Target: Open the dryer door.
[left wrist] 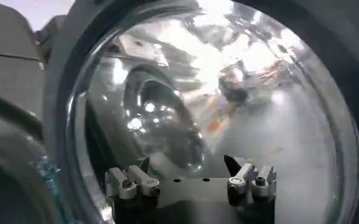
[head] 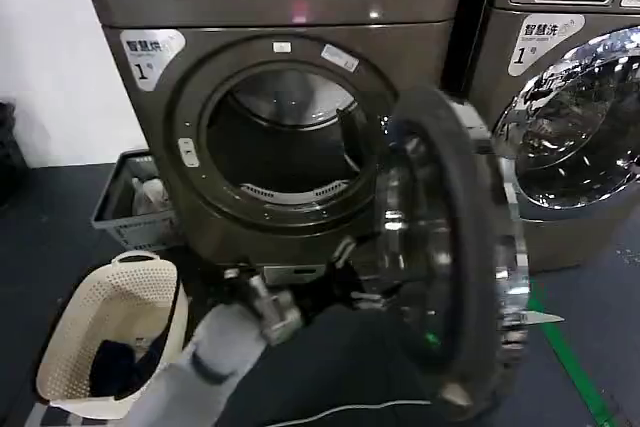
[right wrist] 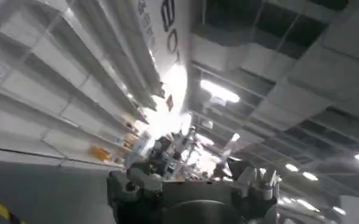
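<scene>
Closest to the head camera, the robot's left arm is rising from the lower edge, and the left tool (head: pixel 262 309) is sitting low in front of the dryer (head: pixel 270 7), just below the drum opening (head: pixel 285 142) and beside the inner face of the dryer door (head: pixel 450 247). That door is standing swung well out on its right-hand hinge, edge-on to the camera, with its chrome rim catching the light. From the head view I cannot tell how the left tool's fingers are standing; the left wrist view is showing what it does not, the left tool (left wrist: pixel 190 178) with its fingers spread wide and gripping nothing, pointing straight at the door's bulging glass. The right wrist view is showing the right tool (right wrist: pixel 194 182) aimed upward at ceiling panels and lights, fingers likewise apart and empty. On the floor to the left a cream laundry basket (head: pixel 105 332) is sitting with dark clothes inside, a grey crate (head: pixel 125 202) behind it. Farther right a second machine (head: pixel 575 107) is standing, its door closed.
</scene>
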Robot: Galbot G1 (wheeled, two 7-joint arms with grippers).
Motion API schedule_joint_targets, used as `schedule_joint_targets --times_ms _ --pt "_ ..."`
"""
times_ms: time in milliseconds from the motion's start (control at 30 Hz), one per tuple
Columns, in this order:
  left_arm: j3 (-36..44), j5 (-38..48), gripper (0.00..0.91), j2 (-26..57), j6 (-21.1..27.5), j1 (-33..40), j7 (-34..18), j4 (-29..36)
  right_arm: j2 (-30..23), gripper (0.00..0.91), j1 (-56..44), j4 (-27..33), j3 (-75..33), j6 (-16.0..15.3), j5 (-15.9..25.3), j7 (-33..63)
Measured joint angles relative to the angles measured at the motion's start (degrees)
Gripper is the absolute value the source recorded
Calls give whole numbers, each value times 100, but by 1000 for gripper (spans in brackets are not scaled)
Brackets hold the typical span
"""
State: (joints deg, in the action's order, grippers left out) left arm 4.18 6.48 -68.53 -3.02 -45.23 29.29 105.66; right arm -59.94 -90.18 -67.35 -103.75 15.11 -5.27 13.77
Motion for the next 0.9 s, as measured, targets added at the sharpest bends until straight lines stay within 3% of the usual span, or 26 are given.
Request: schedule_joint_targets --times_ms 267,533,900 --pt "687 -73 907 -616 31 775 -57 -760 -27 907 -88 154 -210 -253 47 324" --pt "1148 -161 907 -1239 27 1490 -60 -1646 22 907 -140 274 -389 -741 237 612" --pt "1289 -242 907 -1766 40 1992 -66 -2380 13 907 -142 300 -416 -420 489 628"
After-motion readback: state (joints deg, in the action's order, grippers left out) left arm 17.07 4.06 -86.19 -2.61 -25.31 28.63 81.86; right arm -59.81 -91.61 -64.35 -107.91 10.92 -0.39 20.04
